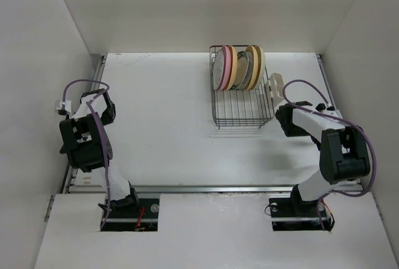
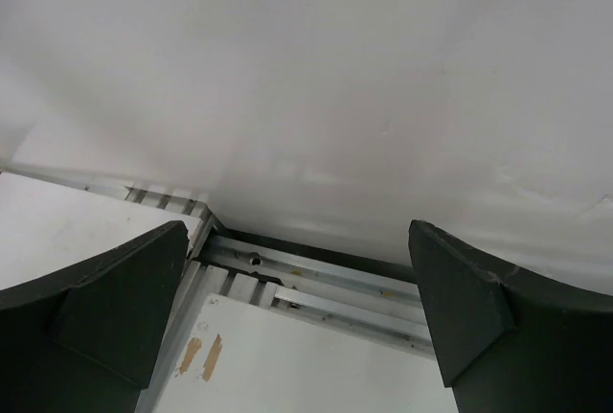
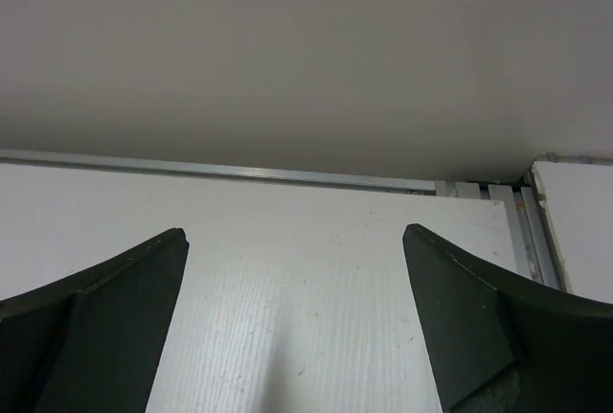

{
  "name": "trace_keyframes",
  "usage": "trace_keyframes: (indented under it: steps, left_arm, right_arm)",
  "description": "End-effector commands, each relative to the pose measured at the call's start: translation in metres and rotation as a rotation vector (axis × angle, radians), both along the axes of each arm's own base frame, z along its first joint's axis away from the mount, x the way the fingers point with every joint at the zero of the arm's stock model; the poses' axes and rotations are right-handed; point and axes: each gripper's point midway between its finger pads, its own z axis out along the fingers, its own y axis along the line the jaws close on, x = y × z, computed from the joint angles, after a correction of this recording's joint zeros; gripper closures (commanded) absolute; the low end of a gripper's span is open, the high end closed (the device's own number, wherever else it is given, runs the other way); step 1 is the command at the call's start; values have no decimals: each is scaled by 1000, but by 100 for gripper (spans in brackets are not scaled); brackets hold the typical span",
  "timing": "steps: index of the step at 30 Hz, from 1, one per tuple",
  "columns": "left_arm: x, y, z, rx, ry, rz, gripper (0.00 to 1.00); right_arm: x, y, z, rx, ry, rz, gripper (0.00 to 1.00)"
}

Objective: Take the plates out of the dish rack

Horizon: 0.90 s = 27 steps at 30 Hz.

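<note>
No legible text, label, brand or number anywhere.

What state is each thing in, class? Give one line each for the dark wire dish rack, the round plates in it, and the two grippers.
Dark metal wire dish rack: upright on the white table, loaded at its far end, near end bare.
Round plates, pink, cream, yellow and white: standing on edge in a row in the rack.
Left gripper: open, holding nothing, far from the rack.
Right gripper: open, holding nothing, close by the rack's right side.
</note>
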Motion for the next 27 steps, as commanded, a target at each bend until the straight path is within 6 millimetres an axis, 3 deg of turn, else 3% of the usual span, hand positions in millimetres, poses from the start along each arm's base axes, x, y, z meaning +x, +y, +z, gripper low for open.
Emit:
trace_keyframes:
  steps: [1,6,11,12,14,15,17,18,19,20,21,22,23,24,25,26,27]
  left_arm:
    - [-24,-4,27,-32,197,-8,0]
    - [-20,-3,33,-30,188,-10,0]
    - [9,8,95,-56,417,-57,0]
    - [11,9,117,-42,369,-56,0]
    - [11,3,137,-69,344,-73,0]
    - [7,-3,159,-118,404,-105,0]
    - [29,-12,164,-208,335,-230,0]
    - [36,-33,163,-364,204,-443,0]
    - [44,-46,163,-427,252,-632,0]
    - [68,-59,181,-389,118,-814,0]
    - [91,-94,189,-425,39,-1096,0]
    - [83,-121,212,-361,-12,-1289,0]
    - [88,-141,231,-265,33,-1479,0]
    - [88,-178,241,-250,26,-1709,0]
    - [79,-189,245,-224,44,-1777,0]
    - [73,-197,257,-196,56,-1827,0]
    - [67,-199,247,-247,118,-1841,0]
  right_arm:
    - [19,-6,40,-181,-92,81,0]
    - [19,-6,40,-181,-92,81,0]
    - [17,-6,75,-181,-131,65,0]
    - [18,-6,92,-187,-166,61,0]
    - [9,-7,121,-164,-171,40,0]
    - [16,-2,146,-89,-266,35,0]
    - [19,9,176,-2,-328,65,0]
    - [22,15,193,19,-319,95,0]
    - [51,32,226,96,-475,160,0]
    - [59,39,248,143,-510,226,0]
    - [68,48,262,118,-297,385,0]
    - [127,103,299,162,-472,814,0]
    - [120,128,337,80,-549,1043,0]
    - [123,153,352,-33,-537,1228,0]
    - [125,172,363,-71,-579,1339,0]
    - [141,190,367,-63,-549,1423,0]
    - [155,189,361,-43,-483,1416,0]
